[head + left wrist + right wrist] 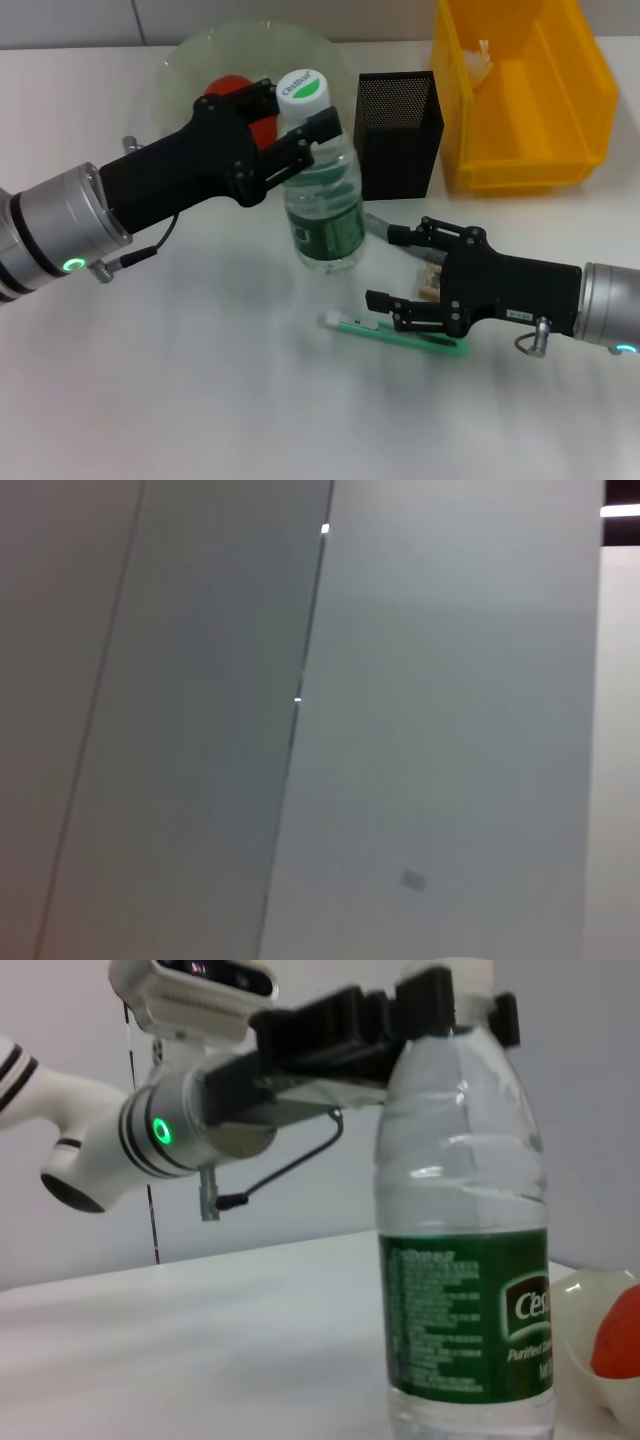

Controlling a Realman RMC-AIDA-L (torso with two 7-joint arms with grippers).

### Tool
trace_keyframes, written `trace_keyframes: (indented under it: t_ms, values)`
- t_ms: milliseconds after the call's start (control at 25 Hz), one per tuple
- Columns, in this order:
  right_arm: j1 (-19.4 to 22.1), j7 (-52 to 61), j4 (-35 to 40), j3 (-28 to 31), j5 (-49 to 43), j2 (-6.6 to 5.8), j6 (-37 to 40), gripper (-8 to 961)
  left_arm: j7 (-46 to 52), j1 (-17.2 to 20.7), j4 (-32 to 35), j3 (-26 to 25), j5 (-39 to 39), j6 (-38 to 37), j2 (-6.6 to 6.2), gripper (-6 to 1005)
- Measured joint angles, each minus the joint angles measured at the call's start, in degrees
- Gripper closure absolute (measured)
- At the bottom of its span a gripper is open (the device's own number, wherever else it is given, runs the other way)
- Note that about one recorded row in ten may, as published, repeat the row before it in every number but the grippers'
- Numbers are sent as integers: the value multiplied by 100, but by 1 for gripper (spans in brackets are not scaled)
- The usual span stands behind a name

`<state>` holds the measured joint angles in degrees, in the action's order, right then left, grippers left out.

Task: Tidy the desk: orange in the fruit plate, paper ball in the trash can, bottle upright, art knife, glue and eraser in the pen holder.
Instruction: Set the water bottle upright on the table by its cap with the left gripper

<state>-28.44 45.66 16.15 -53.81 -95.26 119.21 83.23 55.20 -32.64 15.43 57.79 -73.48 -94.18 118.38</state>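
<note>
Green art knife (pixel 395 333) lies on the counter (pixel 200 380), under the right gripper (pixel 392 268), whose fingers are spread apart above it. Farther back, the left gripper (pixel 296 125) is clamped on the neck of the upright bottle (pixel 322 200), beside the black pen holder (pixel 400 135). An orange (pixel 232 90) sits in the fruit plate (pixel 180 60).

The head view looks forward and down from above onto the white surface (pixel 180 400), taking in both arms. The right wrist view sits low, near the surface, facing level and close onto the upright bottle (pixel 465 1260), with the left arm (pixel 170 1130) behind it; the head view shares both. The left wrist view faces only plain grey panels (pixel 450 730).
</note>
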Motion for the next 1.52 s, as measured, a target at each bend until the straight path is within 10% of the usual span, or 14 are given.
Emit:
trace_keyframes:
  t_ms: [1520]
  values:
    - [890, -5, 310, 394, 6, -20, 400, 129, -679, 766, 400, -1126, 2, 1221, -44, 556]
